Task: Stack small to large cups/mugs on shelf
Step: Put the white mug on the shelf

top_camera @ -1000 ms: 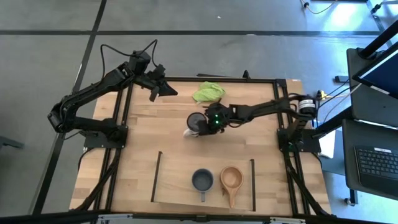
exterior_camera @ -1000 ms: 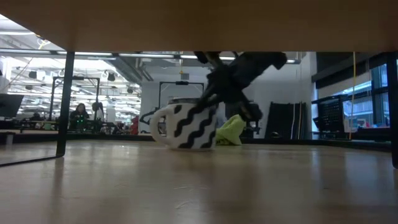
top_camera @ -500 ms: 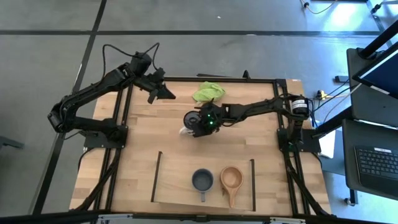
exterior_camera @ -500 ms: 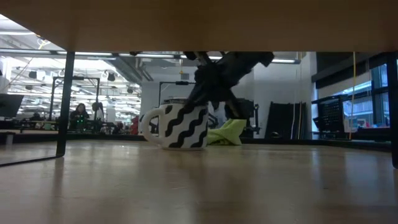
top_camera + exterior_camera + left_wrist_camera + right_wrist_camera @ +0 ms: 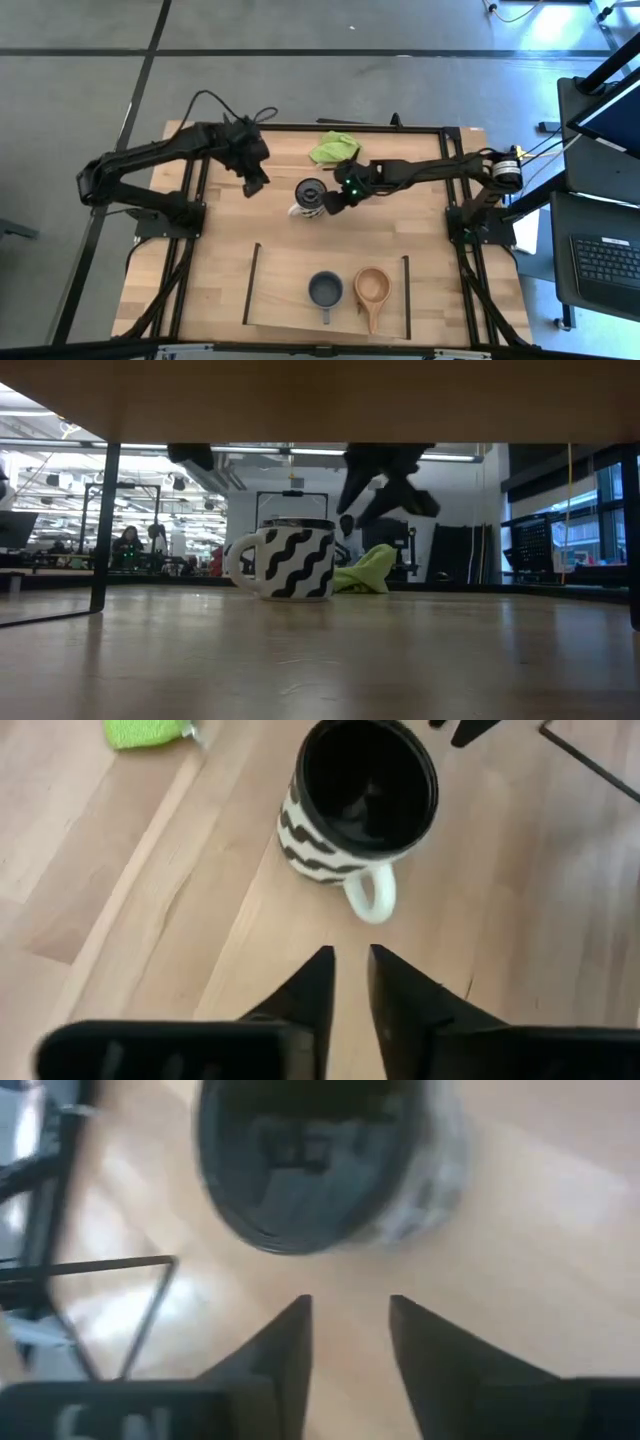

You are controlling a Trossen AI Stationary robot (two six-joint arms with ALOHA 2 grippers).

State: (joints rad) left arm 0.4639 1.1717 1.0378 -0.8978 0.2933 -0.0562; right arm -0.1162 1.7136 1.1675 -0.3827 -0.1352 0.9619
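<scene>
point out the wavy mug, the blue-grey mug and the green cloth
wavy mug (image 5: pixel 290 560), low view, on its striped side wall
blue-grey mug (image 5: pixel 325 289), high view, on its dark inside
green cloth (image 5: pixel 334 149), high view, on its crumpled middle

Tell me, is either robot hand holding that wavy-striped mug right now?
No. The mug stands free on the table; the right hand is just beside it with fingers apart, and the left hand holds nothing.

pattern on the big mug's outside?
Black wavy stripes on white, dark inside. The large mug shows it best in the low view.
</scene>
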